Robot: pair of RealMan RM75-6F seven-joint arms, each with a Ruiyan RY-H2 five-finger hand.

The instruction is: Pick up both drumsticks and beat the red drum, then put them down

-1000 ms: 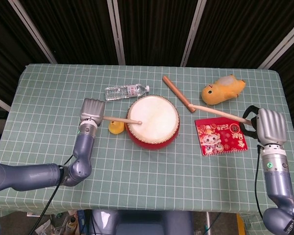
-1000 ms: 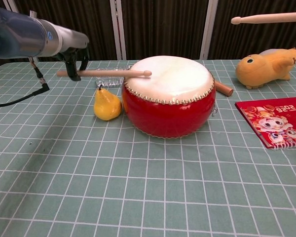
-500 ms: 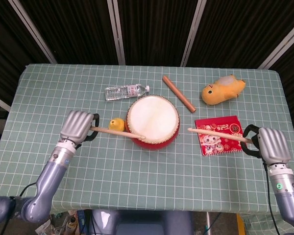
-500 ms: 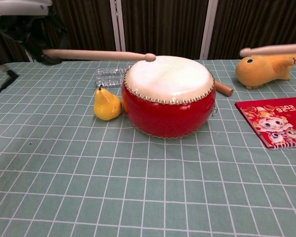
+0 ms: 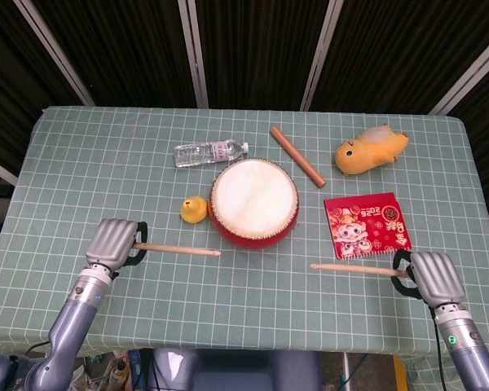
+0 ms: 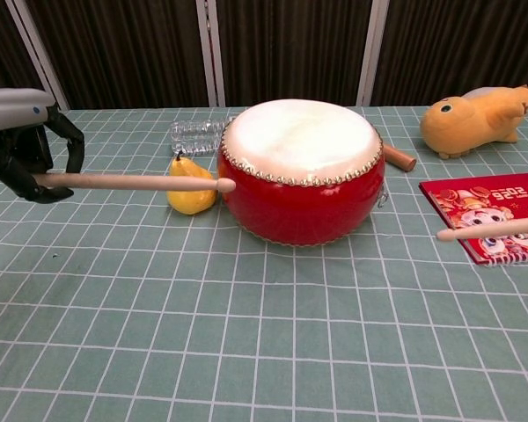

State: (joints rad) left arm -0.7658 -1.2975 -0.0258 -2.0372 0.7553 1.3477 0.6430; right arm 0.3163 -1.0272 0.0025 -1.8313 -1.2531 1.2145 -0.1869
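The red drum (image 5: 254, 203) (image 6: 301, 171) with its white skin stands mid-table. My left hand (image 5: 114, 242) (image 6: 25, 158) grips one drumstick (image 5: 178, 248) (image 6: 132, 183) by its end, front-left of the drum; the stick points right, tip level with the drum's side and off the skin. My right hand (image 5: 429, 275) grips the other drumstick (image 5: 354, 268) (image 6: 493, 229) at the front right, tip pointing left, below the red booklet. The chest view shows only that stick, not the right hand.
A yellow pear (image 5: 193, 209) (image 6: 190, 186) touches the drum's left side. Behind lie a water bottle (image 5: 209, 152) and a wooden rod (image 5: 297, 155). An orange plush (image 5: 371, 149) (image 6: 475, 118) and a red booklet (image 5: 366, 225) (image 6: 491, 215) lie to the right.
Both hands have pulled back toward the front edge and the right one has come down with its stick. The left stick's tip has left the drum skin; the right stick dropped below the booklet.
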